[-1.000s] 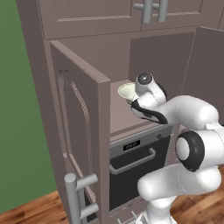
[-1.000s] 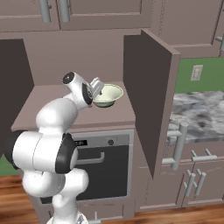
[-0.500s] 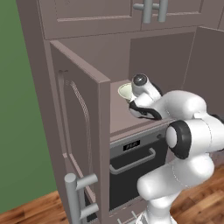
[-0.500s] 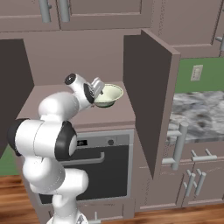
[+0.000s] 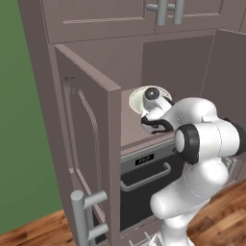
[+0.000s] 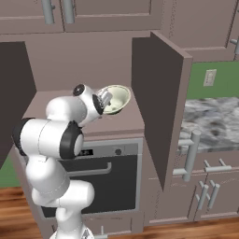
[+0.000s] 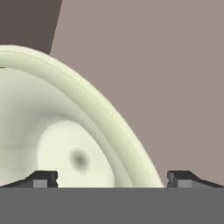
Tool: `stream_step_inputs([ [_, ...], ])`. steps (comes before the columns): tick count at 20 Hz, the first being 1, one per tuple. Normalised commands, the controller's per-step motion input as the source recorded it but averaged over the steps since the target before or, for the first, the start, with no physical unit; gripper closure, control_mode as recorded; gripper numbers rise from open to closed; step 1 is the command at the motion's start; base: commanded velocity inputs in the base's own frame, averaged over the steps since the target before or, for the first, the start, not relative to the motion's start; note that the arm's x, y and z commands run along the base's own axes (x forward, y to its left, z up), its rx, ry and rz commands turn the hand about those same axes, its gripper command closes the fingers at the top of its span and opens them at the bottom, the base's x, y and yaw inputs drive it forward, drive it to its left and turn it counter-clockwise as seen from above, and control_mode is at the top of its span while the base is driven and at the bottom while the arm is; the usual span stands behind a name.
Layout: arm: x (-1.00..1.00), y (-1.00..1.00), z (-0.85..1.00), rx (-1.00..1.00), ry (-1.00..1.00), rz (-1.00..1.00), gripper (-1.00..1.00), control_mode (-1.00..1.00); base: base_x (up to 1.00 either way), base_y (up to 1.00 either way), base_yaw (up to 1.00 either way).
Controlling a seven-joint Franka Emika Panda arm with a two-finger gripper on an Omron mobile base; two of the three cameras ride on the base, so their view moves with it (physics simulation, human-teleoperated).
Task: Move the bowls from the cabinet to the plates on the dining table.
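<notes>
The cream-green bowl (image 6: 114,99) sits on the shelf inside the open cabinet (image 6: 156,100), above the dark oven (image 6: 105,179). The right base view shows most of the bowl's inside and its far rim, with the gripper (image 6: 105,97) reaching over the near rim; the fingers themselves are too small there to tell apart. In the left base view the arm's wrist covers much of the bowl (image 5: 136,97), leaving a pale crescent of rim behind it, and the gripper cannot be made out. That view does show the cabinet's left door (image 5: 89,144) swung wide with its grey bar handle (image 5: 89,214) low down. The hand view looks close into the bowl (image 7: 65,144), whose rim curves from upper left to lower right, cut off at the left edge; the two finger tips (image 7: 43,178) stand wide apart, one over the bowl's inside, the other over the bare shelf beyond the rim, gripping nothing. The marble countertop (image 6: 210,121) appears at the right edge of the right base view, partly cut off.
</notes>
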Motion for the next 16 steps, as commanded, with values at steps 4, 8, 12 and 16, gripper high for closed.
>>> stream_step_inputs([
  [4, 0.13, 0.00, -0.52, 0.00, 0.00, 0.04, -1.00, -1.00, 0.00, 0.00, 0.00],
  [8, 0.16, 0.00, -0.29, 0.00, 0.00, 0.02, -1.00, -1.00, 0.00, 0.00, 0.00],
  [12, 0.19, 0.01, -0.11, 0.00, 0.00, 0.00, 1.00, -1.00, 0.00, 0.00, 0.00],
  [16, 0.00, 0.00, 0.00, 0.00, 0.00, 0.00, 1.00, -1.00, 0.00, 0.00, 0.00],
])
